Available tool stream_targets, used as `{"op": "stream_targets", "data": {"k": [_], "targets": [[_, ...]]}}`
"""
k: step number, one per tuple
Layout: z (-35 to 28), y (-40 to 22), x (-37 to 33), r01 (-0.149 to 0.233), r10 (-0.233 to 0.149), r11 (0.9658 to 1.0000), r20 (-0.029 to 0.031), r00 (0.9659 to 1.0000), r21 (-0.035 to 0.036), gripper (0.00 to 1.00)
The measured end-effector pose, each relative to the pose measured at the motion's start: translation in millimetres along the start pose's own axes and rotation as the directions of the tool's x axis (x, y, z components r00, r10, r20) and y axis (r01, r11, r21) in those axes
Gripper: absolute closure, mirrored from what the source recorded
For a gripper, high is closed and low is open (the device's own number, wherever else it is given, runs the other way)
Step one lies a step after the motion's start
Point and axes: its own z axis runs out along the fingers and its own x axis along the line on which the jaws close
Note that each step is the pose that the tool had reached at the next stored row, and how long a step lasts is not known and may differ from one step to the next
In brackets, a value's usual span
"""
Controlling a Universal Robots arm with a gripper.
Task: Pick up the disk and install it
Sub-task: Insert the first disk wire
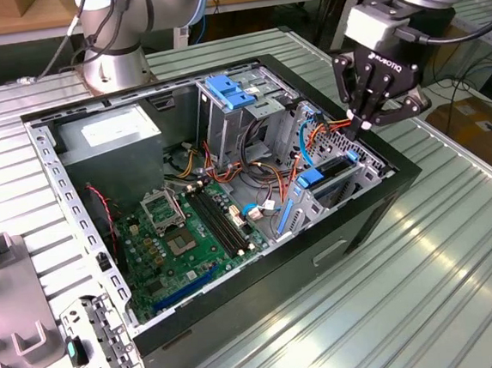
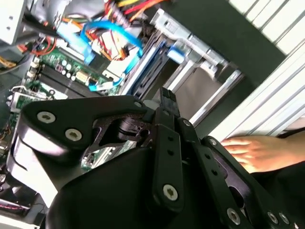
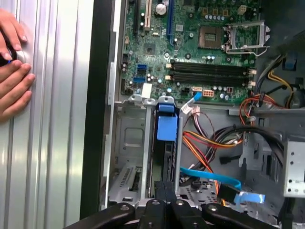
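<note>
One disk [image 3: 167, 153] stands on edge in the drive bay [image 3: 129, 140], closed jaws at its end.

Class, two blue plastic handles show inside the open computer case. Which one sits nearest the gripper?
The blue plastic handle on the low drive bay, close beside the gripper; the other blue handle tops the tall metal cage, farther off.

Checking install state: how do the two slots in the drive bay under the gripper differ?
The slot nearer the cables holds the disk, blue tab showing; the slot nearer the case wall is bare metal, empty. The gripper lines up with the filled slot, not the empty one. Both sit side by side in one grey bracket.
</note>
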Motion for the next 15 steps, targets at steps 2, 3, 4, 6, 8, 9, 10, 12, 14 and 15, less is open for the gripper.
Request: {"op": "stream_targets", "data": {"k": [2,3,4,6,8,9,10,12,14,15], "targets": [[0.1,-10.4,0.5,0.001,-0.001,1.0,0.0001,1.0,-0.0025,0.89],[0.3,-15.0,0.6,0.002,-0.002,1.0,0.0002,1.0,-0.0034,0.89],[0.8,-23.5,0.8,0.004,-0.004,1.0,0.0003,1.0,-0.0051,0.89],[1.3,-29.3,0.3,0.006,-0.006,1.0,0.0005,1.0,-0.0058,0.89],[1.8,-34.0,-1.2,0.015,-0.015,0.9999,0.0004,0.9999,-0.0059,0.89],[1.8,-34.1,-1.2,0.037,-0.037,0.9993,0.0002,0.9993,-0.0053,0.89],[1.8,-34.1,-1.3,0.057,-0.057,0.9984,0.0001,0.9984,-0.0049,0.89],[1.9,-34.2,-1.3,0.101,-0.101,0.9949,-0.0003,0.9949,-0.0038,0.89],[2.0,-34.2,-1.3,0.146,-0.146,0.9893,-0.0007,0.9893,-0.0027,0.89],[2.1,-34.2,-1.3,0.161,-0.161,0.9869,-0.0008,0.9869,-0.0023,0.89]]}}
